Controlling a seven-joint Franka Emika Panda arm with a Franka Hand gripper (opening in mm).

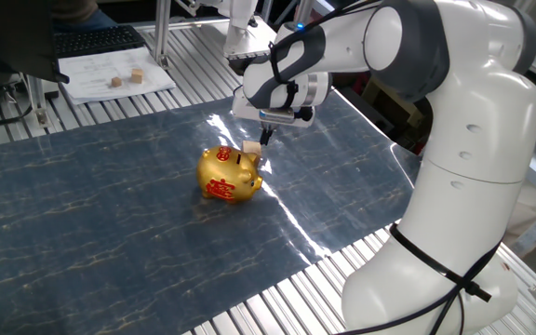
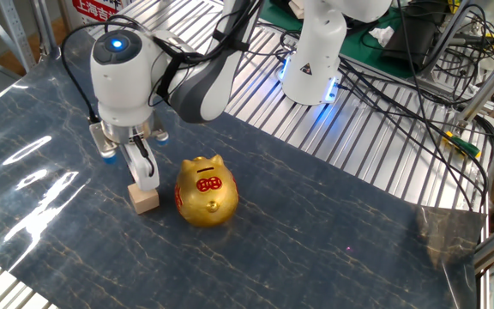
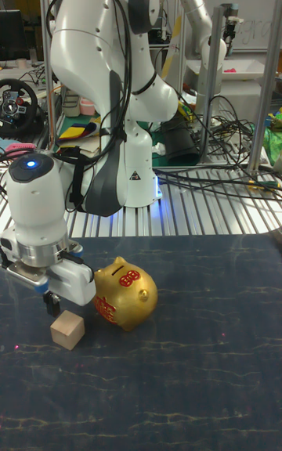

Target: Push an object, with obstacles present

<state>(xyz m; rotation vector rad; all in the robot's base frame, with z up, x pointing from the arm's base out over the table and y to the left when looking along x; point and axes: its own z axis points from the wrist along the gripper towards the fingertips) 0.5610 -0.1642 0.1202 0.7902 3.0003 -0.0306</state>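
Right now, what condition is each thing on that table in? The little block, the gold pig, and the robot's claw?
wooden cube: flat on the dark mat, close beside the pig, untouched in the tall view.
gold piggy bank: upright on its feet, coin slot on top.
gripper: pointing down, fingertips just above the cube, holding nothing; fully shut.
dark mat: lying flat, glare patches.

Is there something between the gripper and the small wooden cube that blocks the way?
No, nothing visible. The gripper hangs just above the wooden cube, open mat around them. The gold piggy bank stands beside the cube, not between.
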